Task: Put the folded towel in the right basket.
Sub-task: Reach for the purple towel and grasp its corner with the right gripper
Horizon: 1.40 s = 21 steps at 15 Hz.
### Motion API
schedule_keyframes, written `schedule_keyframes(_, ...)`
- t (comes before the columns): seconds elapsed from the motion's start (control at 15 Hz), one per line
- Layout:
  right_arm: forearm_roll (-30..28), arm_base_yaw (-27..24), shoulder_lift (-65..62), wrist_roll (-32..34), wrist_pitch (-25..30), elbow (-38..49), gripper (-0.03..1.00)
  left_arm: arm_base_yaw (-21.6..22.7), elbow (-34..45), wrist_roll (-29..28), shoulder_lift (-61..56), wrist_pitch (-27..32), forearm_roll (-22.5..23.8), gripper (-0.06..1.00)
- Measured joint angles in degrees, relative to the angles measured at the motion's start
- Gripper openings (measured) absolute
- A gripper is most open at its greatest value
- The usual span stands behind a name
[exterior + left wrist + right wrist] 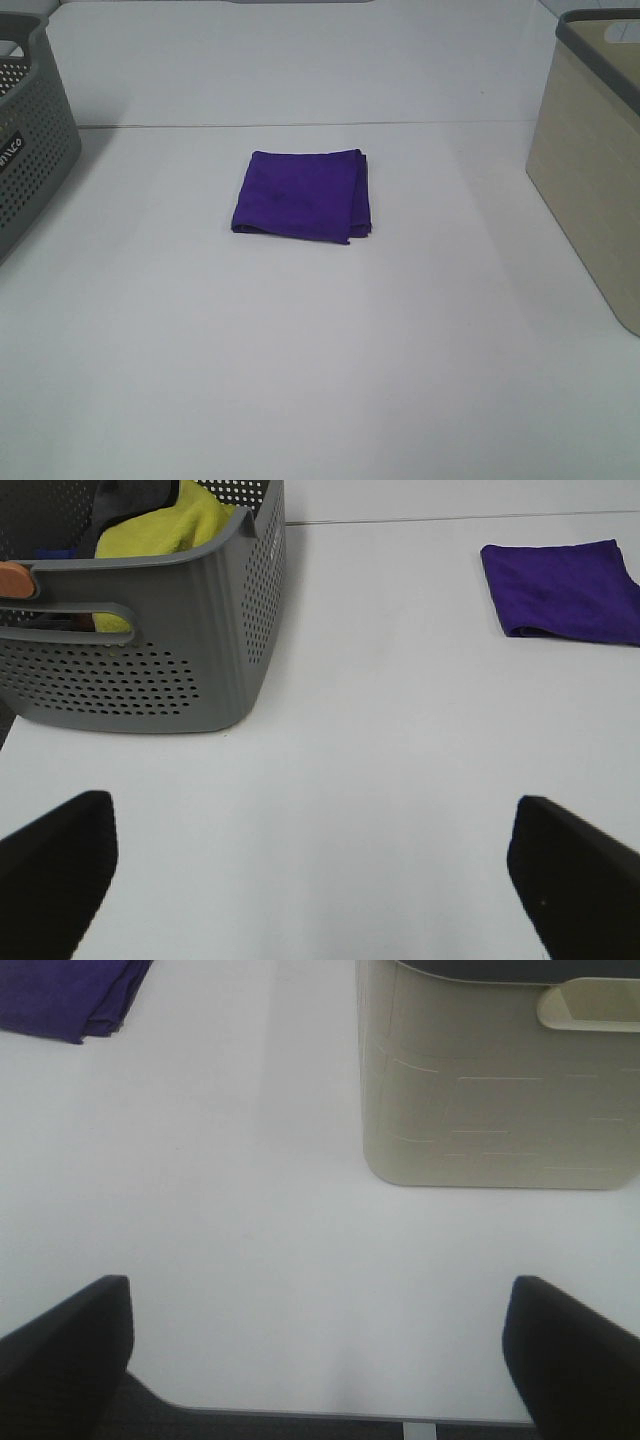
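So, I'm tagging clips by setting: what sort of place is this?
Probably a lab bench staged for laundry sorting: white table, folded purple towel, grey basket left, beige basket right.

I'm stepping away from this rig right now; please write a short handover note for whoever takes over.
Left gripper: open, jaws wide apart, empty, near the grey basket.
Right gripper: open, empty, near the beige right basket.
Folded purple towel: lies flat on the table between the two baskets, neither gripper touching it.
Done: nothing yet.
Left: grasp the towel, carry it to the beige right basket, release it inside.
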Motion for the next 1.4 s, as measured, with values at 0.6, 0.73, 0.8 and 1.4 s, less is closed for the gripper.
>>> schedule_keyframes(0.6,0.0,0.0,0.0,0.0,0.0,0.0,0.97,0.0,0.0,0.0,0.0,0.0,0.0,0.99)
schedule_keyframes(0.73,0.0,0.0,0.0,0.0,0.0,0.0,0.97,0.0,0.0,0.0,0.0,0.0,0.0,0.99)
schedule_keyframes(0.8,0.0,0.0,0.0,0.0,0.0,0.0,0.97,0.0,0.0,0.0,0.0,0.0,0.0,0.99)
schedule_keyframes(1.4,0.1,0.0,0.1,0.0,0.1,-0.2,0.97,0.0,0.0,0.0,0.0,0.0,0.0,0.99)
